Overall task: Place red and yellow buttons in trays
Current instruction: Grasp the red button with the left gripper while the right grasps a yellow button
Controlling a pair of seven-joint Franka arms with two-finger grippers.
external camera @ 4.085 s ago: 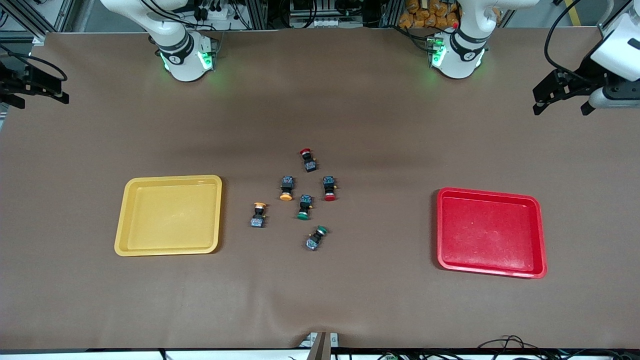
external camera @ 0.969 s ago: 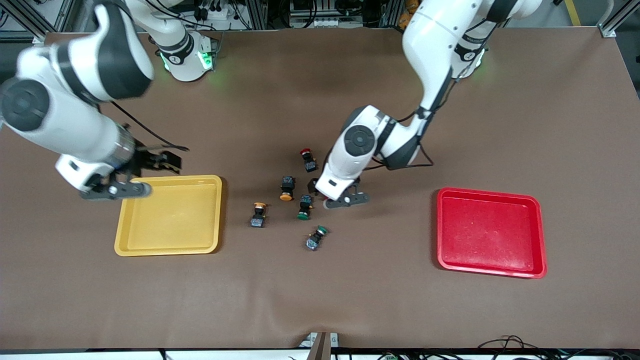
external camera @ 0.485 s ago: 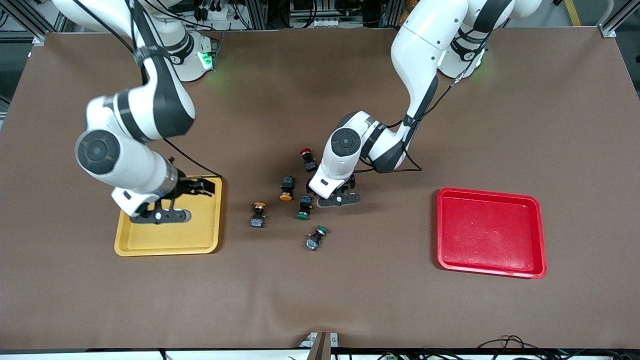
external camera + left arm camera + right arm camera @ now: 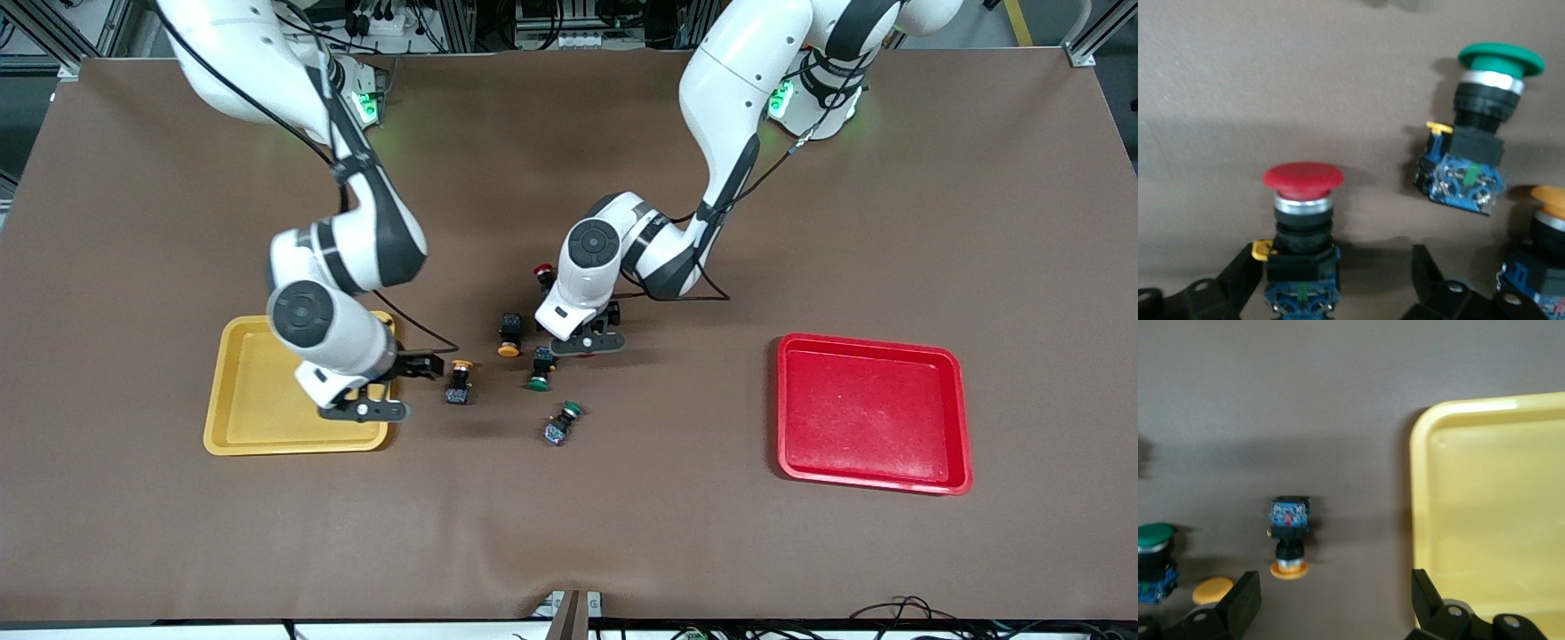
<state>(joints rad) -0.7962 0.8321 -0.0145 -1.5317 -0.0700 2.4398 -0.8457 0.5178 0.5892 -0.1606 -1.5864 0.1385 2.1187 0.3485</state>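
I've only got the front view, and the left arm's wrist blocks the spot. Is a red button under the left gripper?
Observer: Yes. The left wrist view shows a red-capped button between the open fingers of the left gripper.
Operator: Gripped yet?
Observer: No, a gap shows between its body and one finger.
Operator: And the right gripper?
Observer: In its wrist view the right gripper is open, with a yellow-capped button ahead of the fingers, not between them.
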